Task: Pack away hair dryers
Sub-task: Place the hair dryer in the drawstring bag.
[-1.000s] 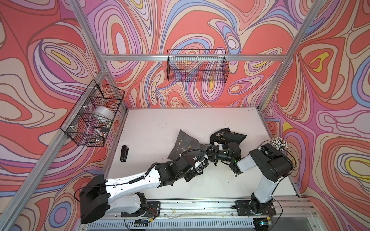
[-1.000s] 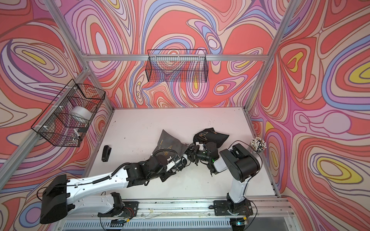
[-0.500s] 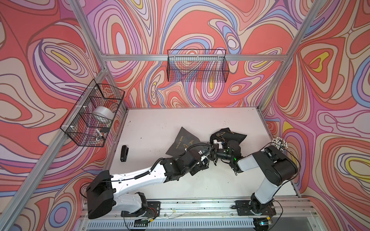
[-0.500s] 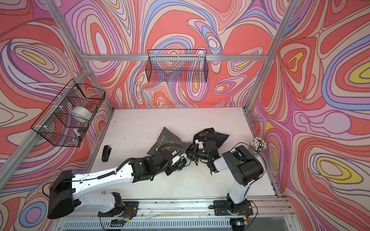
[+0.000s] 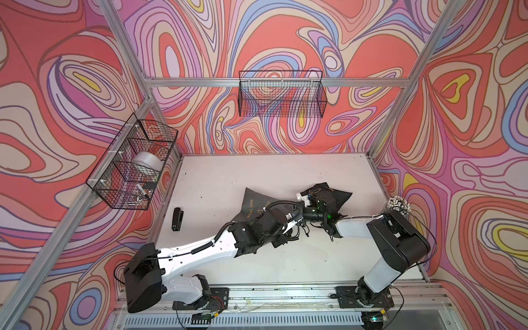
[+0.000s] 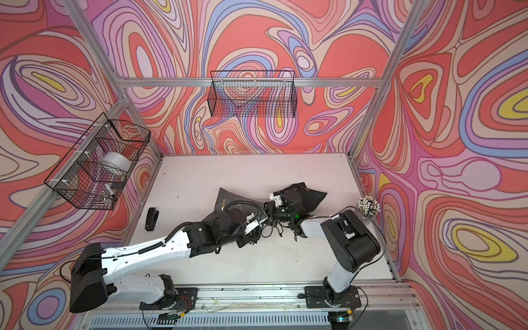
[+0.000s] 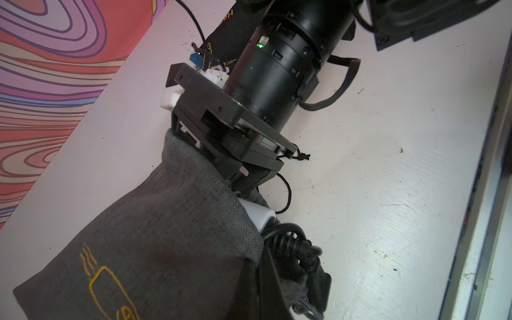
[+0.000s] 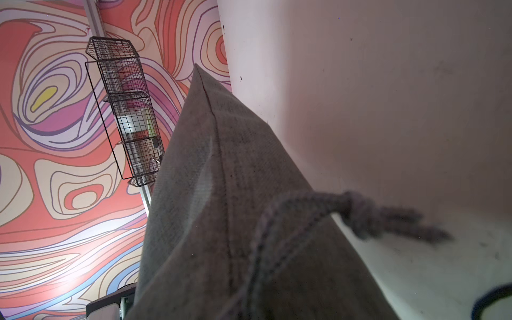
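A grey drawstring pouch [image 7: 155, 235] with gold print lies mid-table, also visible in both top views [image 5: 251, 204]. From its mouth peek the white end of a hair dryer [image 7: 257, 216] and its coiled black cord with plug [image 7: 302, 249]. My left gripper [image 7: 263, 279] is shut on the near edge of the pouch mouth. My right gripper [image 7: 243, 177] is closed on the opposite edge of the mouth. Both grippers meet mid-table in a top view, left [image 5: 291, 228], right [image 5: 300, 215]. In the right wrist view, grey fabric [image 8: 221, 194] and the drawstring [image 8: 304, 210] hide the jaws.
A black pouch [image 5: 334, 194] lies just behind the right wrist. A small black stapler-like object [image 5: 177, 218] rests near the left wall. Wire baskets hang on the left wall [image 5: 131, 163] and the back wall [image 5: 281, 94]. A cup of pens [image 5: 398, 204] stands at the right edge.
My left arm has stretched farther back and right, carrying the pouch edge toward the right gripper. The right wrist shifted slightly back. Both grips stay the same.
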Action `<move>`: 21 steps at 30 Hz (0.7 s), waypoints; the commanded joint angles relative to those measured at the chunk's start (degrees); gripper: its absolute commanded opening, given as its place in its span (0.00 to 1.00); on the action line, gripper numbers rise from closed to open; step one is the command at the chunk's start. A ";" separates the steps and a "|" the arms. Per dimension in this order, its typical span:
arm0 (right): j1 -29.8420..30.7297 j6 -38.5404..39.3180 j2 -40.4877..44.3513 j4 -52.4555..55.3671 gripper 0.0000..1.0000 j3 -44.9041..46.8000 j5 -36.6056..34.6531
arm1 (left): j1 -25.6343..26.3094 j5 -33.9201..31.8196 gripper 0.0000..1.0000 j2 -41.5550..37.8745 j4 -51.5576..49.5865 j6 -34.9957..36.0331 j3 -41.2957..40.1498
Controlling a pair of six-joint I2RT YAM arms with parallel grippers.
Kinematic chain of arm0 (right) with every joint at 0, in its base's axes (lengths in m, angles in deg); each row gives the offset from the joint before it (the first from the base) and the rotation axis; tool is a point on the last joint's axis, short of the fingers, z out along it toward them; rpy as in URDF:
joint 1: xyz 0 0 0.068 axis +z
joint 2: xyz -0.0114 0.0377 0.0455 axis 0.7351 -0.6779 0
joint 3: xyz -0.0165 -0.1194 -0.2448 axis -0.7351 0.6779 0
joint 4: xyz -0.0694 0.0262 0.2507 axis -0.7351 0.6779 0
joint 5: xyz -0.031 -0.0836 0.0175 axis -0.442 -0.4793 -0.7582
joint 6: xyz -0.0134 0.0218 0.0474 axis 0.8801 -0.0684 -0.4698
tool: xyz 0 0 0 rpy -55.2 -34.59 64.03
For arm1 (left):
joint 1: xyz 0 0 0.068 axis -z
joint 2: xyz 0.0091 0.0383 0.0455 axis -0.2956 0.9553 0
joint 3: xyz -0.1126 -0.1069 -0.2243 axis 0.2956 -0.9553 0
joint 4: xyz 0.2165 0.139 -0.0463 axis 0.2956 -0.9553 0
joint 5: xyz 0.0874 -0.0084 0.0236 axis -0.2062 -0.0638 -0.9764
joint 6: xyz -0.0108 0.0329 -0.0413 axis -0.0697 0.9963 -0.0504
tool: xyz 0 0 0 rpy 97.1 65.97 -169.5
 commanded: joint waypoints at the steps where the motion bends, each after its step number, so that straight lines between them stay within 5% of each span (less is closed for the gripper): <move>1: 0.38 0.54 -0.66 -2.99 0.00 -2.00 1.99 | -0.17 4.40 0.00 -0.27 1.18 1.95 1.12; 21: -4.90 -18.63 -6.89 -27.98 0.00 1.61 3.78 | 2.73 1.69 0.00 -2.55 -5.01 0.54 -6.62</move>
